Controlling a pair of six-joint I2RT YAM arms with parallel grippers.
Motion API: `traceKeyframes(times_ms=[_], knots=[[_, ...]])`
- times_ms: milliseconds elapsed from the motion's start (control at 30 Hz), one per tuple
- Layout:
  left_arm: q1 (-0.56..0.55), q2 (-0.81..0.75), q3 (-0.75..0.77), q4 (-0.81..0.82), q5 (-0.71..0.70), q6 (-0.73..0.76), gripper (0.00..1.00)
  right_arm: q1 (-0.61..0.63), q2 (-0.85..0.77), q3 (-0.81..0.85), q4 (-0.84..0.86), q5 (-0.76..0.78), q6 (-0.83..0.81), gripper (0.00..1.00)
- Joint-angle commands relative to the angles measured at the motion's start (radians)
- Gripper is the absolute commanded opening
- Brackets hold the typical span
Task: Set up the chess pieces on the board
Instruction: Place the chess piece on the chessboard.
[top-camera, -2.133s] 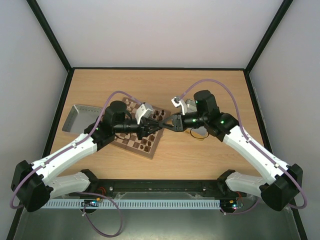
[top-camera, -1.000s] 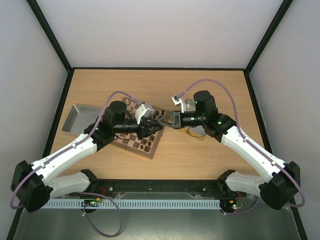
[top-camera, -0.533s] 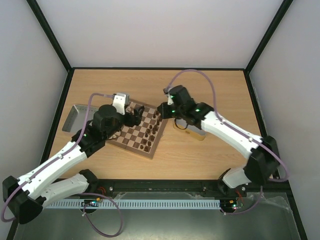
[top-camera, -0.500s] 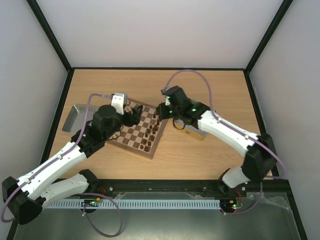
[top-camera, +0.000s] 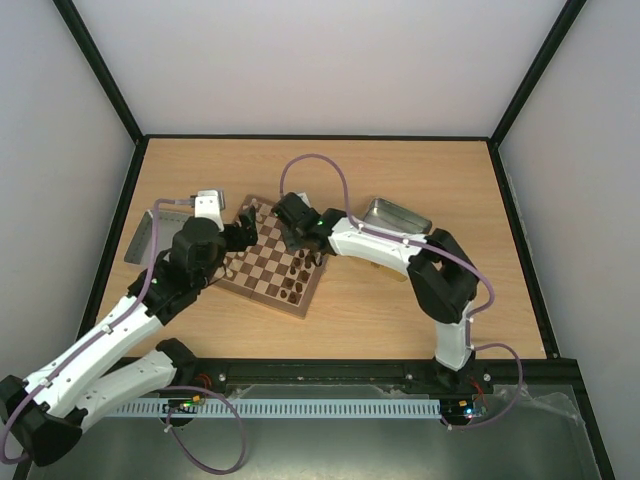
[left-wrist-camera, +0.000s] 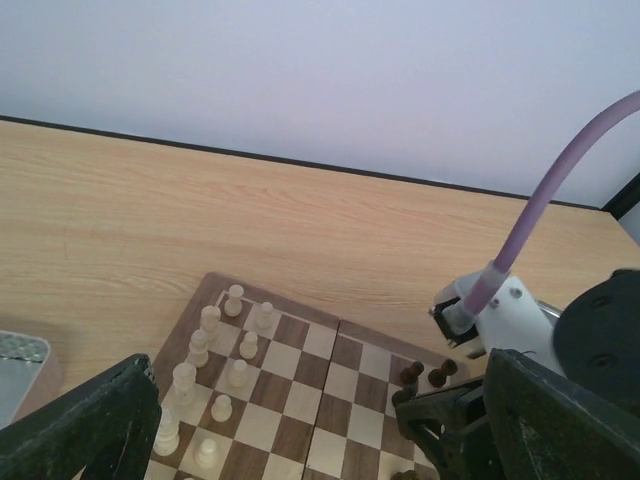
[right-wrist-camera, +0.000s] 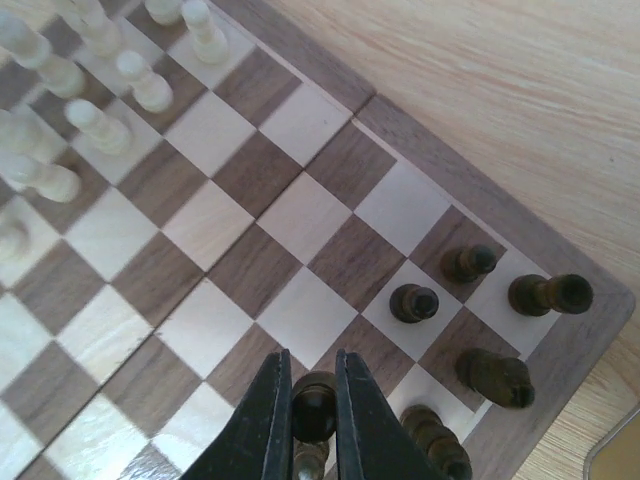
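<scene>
Shows the placing step for the dark side, viewed from above and from both wrists. Finds the right tool (right-wrist-camera: 311, 372) closed on a single dark chess piece (right-wrist-camera: 314, 400), pinched between its two fingers above the squares just inside the dark ranks. Cannot tell whether that piece hangs clear of the board (top-camera: 268, 262) or already stands on a square, nor which kind of piece it is. Sets the other dark pieces (right-wrist-camera: 413, 302) upright near one corner, close to the brown rim. Sets the pale pieces (left-wrist-camera: 238, 373) in two rows along the opposite edge. Shows the left tool (left-wrist-camera: 320, 430) spread wide over the pale end, gripping nothing. Marks a metal tin (top-camera: 397, 214) on the bench (top-camera: 440, 170) to the right of the board and a grey tray (top-camera: 140, 238) to its left. Suggests a setup well along but unfinished. Calls next for lowering the held piece upright onto its home square. Calls then for parting the fingers only a little, given the close neighbours, and lifting straight up.
</scene>
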Motion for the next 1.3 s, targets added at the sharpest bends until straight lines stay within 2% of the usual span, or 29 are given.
traceKeyframes(times_ms=[0,600,933,1267], knots=[[0.020,-0.018,-0.018,0.006,-0.021,-0.002,0.90,0.007,0.059,0.033,-0.036,0.082,0.019,0.04],[0.044,-0.034,-0.044,0.023,0.027,-0.015,0.91,0.008,0.153,0.062,-0.053,0.106,0.041,0.06],[0.045,-0.033,-0.044,0.024,0.035,-0.014,0.92,0.007,0.154,0.071,-0.067,0.120,0.042,0.16],[0.048,-0.030,-0.039,0.026,0.054,-0.012,0.92,0.008,0.100,0.094,-0.106,0.122,0.067,0.21]])
